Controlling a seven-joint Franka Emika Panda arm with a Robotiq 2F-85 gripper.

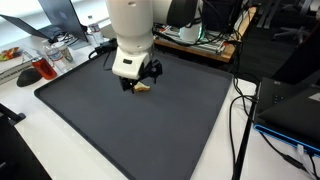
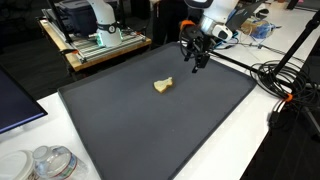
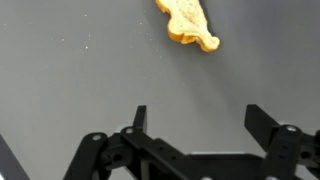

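We see a white table (image 1: 30,145) w/ a big dark mat (image 1: 120,130) covering most of it. A wooden cart (image 2: 100,52) w/ lab gear stands beyond the mat's far edge in an exterior view, and black cables (image 2: 278,82) run over the table just off the mat, on the arm's side. The white arm (image 1: 132,25) reaches in over the mat from one edge. Its gripper (image 2: 197,62) hangs above the mat, clear of the surface and closer to the edge than to the middle. The pincer is spread wide w/ nothing btwn the fingers, which is plain in the wrist view. A small yellowish chunk (image 3: 188,22), approx. bread-like, lies flat on the mat near its middle. It's ahead of the fingertips, apart from them and not touched.
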